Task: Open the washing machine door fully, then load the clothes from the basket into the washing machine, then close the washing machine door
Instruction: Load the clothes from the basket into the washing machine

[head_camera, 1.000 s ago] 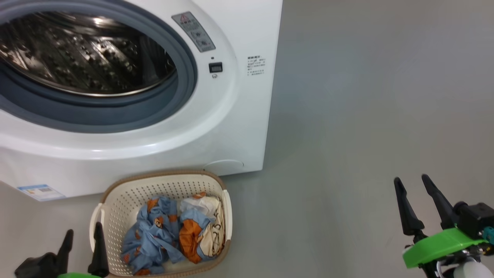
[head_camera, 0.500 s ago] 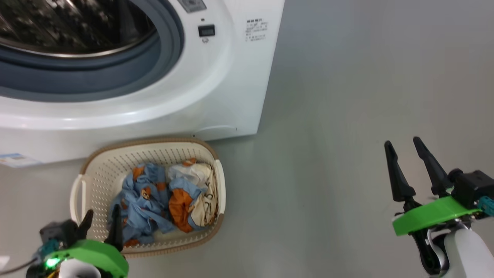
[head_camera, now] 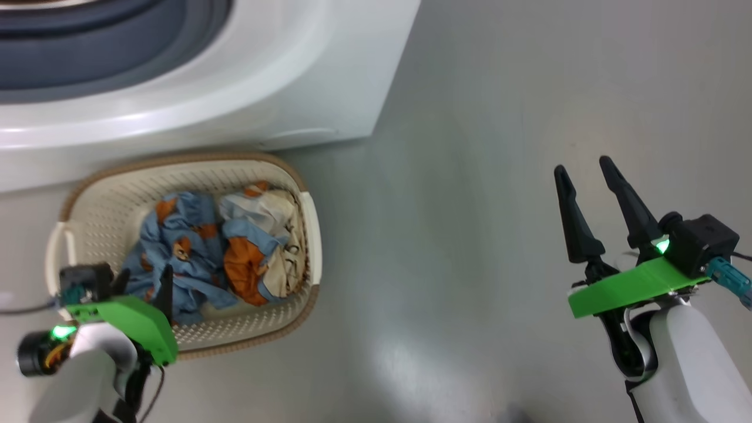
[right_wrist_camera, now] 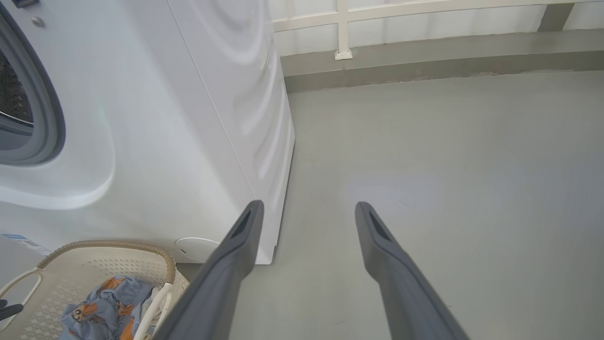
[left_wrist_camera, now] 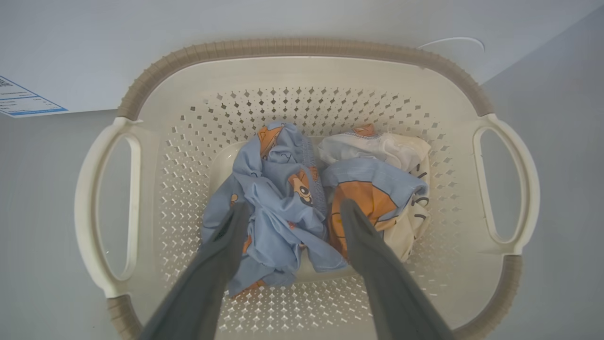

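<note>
Though the big white front-loading washing machine (head_camera: 235, 100) shows its grey rubber gasket (head_camera: 117, 59) uncovered, so the door seems open, both small printed garments (left_wrist_camera: 283, 189) lie unloaded in the cream perforated plastic basket (left_wrist_camera: 302, 99) at its foot. The left gripper (left_wrist_camera: 293, 208) hangs spread and empty over them inside the brown rim (left_wrist_camera: 302, 47); the right gripper (head_camera: 581, 166), also spread and empty, has bare grey floor (head_camera: 470, 205) around it.

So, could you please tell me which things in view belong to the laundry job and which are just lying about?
Part of the job:
- washing machine
- basket
- clothes, lying in the basket
- left hand, open, pointed at the clothes
- right hand, open, over bare floor

Just there:
- blue label on the machine's front
- railing along the far wall
</note>
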You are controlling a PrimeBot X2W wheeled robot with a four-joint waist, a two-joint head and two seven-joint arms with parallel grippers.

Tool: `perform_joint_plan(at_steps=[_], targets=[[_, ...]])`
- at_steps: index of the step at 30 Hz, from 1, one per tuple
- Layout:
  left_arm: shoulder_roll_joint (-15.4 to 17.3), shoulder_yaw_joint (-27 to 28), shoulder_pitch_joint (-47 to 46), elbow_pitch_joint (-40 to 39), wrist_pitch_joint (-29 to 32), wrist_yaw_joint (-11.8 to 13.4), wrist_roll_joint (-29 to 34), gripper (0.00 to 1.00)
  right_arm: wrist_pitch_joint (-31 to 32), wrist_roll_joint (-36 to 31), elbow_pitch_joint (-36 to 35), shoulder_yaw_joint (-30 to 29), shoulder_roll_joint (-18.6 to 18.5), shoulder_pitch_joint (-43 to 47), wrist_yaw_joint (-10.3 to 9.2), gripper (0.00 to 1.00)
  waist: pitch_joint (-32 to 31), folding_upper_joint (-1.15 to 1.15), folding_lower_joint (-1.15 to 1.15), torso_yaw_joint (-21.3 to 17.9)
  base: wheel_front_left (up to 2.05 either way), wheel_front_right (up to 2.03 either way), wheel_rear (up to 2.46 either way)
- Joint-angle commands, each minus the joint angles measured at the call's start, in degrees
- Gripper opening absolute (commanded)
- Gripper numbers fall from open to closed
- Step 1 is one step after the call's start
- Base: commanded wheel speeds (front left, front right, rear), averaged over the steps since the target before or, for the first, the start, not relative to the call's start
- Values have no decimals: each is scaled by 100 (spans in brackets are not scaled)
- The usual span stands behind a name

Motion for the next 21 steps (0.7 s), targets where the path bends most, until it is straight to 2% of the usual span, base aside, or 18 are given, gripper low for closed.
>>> perform_joint_plan(at_steps=[1,7,14,21], targets=[[271,40,-149,97,43,-8,-67,100,-66,-28,-150,151,37,-28,53,100,443,0,0,-240,0,0,0],[485,-259,-644,521,338,-8,-252,100,-66,-15,-176,256,126,-208,53,100,810,0,0,-414,0,0,0],[920,-491,-1191,877,839,-8,-549,100,-66,5,-187,526,207,-582,53,100,1278,0,0,-738,0,0,0],[1056,-677,-1367,920,1205,-8,-876,100,-66,7,-218,573,264,-681,53,100,1482,0,0,-893,0,0,0]])
